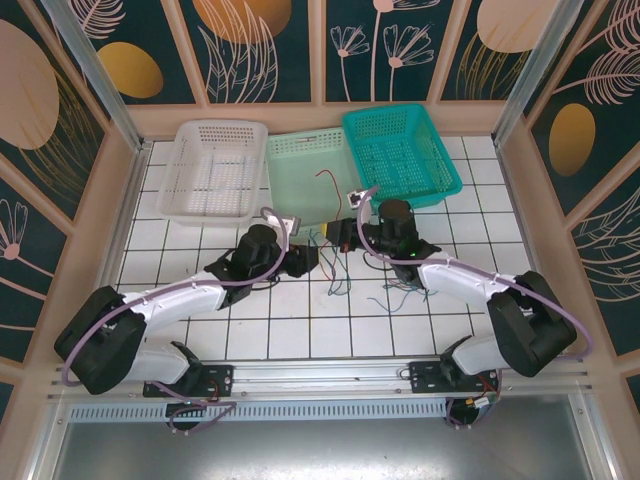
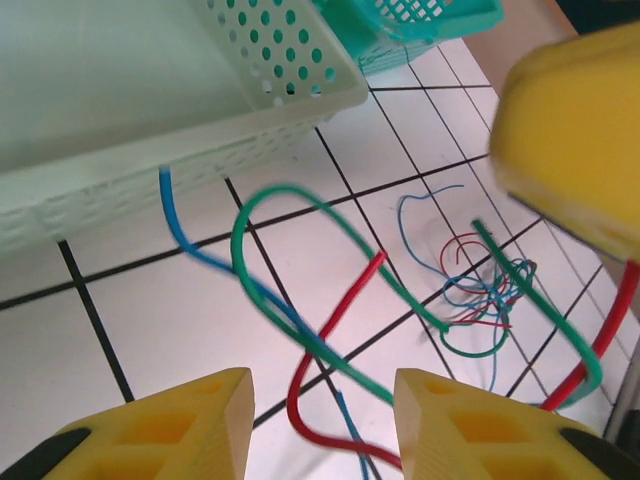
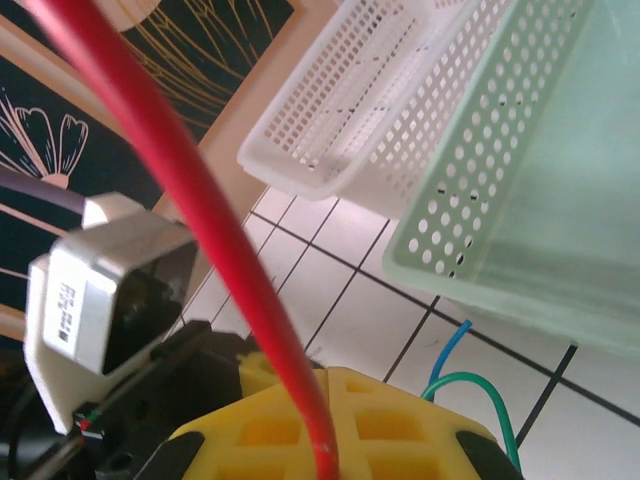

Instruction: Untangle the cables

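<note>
Just beside the mint basket [image 1: 295, 165], right fingers [image 3: 400, 430] clench the red cable [image 3: 200, 200]; left fingers [image 2: 180, 420], unclenched, straddle the cables [image 2: 237, 255].

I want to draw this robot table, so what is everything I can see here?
white basket: one, white, far left of the table
green basket: one, pale green, far middle
teal basket: one, teal, far right
cables: several, blue, green, red and dark, tangled over the tiles between the arms
red cable: one, red, held up by the right jaws
table: one, white tiles with dark lines
walls: dark with gold flower prints, behind and at the sides
left arm: one, black and white, near left; yellow jaws open by the cables
right arm: one, black and white, near right; yellow jaws shut on the red cable
</note>
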You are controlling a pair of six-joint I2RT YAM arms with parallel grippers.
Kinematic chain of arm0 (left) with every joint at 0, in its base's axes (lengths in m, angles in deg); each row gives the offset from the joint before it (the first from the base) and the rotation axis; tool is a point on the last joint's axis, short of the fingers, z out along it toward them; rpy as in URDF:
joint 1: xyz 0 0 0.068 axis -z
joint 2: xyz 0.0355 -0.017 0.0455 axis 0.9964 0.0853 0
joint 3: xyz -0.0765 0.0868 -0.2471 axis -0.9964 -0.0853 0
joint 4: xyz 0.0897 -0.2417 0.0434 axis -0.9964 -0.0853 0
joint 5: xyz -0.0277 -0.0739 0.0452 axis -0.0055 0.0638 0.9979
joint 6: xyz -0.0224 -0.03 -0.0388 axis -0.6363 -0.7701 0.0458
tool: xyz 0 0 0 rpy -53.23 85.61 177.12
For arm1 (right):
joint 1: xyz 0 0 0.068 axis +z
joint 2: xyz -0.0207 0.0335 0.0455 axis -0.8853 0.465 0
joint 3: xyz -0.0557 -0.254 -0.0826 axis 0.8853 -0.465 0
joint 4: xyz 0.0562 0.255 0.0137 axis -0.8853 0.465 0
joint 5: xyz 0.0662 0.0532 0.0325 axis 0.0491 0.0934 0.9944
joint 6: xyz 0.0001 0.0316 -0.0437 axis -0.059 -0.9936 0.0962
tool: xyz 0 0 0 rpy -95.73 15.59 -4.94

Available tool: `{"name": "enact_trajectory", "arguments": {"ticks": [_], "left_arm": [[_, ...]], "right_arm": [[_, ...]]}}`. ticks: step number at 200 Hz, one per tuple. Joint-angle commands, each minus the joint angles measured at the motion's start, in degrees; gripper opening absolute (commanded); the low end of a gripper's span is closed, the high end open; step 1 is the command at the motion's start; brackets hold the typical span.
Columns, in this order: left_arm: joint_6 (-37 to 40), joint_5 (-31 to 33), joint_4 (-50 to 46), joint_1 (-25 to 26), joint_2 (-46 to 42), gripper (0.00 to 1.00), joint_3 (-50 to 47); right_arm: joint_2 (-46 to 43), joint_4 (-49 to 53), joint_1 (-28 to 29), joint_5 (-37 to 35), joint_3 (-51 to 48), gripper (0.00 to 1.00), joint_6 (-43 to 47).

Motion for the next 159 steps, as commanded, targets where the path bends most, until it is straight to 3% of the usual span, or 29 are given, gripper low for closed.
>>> {"name": "enact_trajectory", "arguments": {"ticks": [1,98,159], "left_arm": [[-4.22,-2.04,4.69,0.53,0.55,0.41,-1.07],[-14.96,-4.73,18.88,0.84,4.10,0.44,-3.90],[-15.93,-4.43,16.91,0.96,4.81,0.33,-4.64]], "right_arm": [[-2.54,-3.32,-0.15,-3.20,-1.01,0.00,1.80],[-4.43,-6.26,2.26,-8.36,-3.56,0.00,5.24],[-4.73,-7.85,3.54,-12.75,-3.74,0.00,5.98]]}}
